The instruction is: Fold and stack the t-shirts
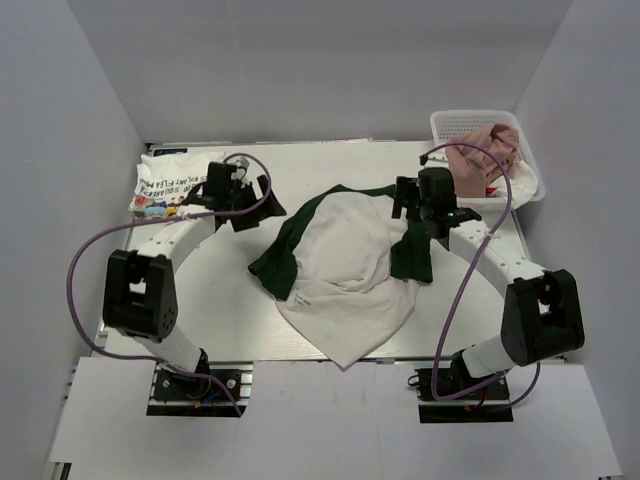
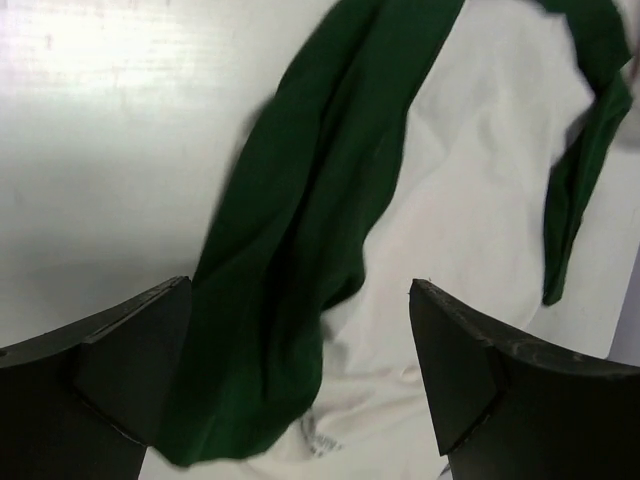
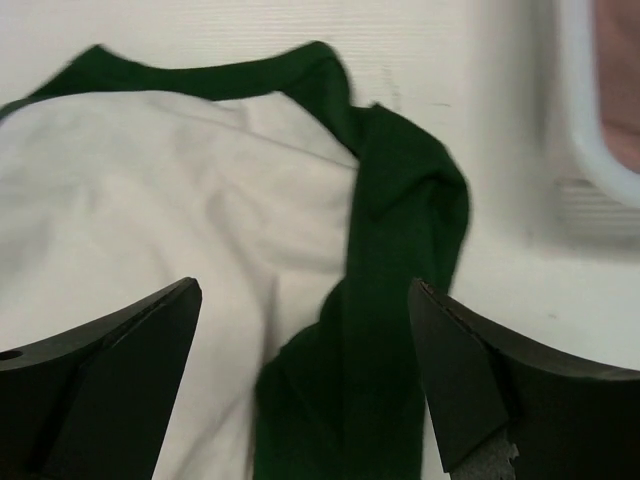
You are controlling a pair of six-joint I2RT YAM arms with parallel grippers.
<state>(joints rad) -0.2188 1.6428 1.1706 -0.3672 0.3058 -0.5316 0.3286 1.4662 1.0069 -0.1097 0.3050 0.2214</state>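
I hold my left gripper (image 2: pixel 300 290) and right gripper (image 3: pixel 305 290) open over the unfolded green-sleeved t-shirt (image 1: pixel 345 260) mid-table, the lettered t-shirt (image 1: pixel 165 185) apparently folded far-left, the pink t-shirt (image 1: pixel 490 150) unfolded in the lattice basket (image 1: pixel 450 122).

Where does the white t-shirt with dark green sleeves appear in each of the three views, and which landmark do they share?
Top external: the white t-shirt with dark green sleeves lies crumpled at the middle of the table.
Left wrist: it fills the centre and right, one green sleeve running diagonally.
Right wrist: it fills the left and centre, a green sleeve down the middle.
Shared landmark: the white table.
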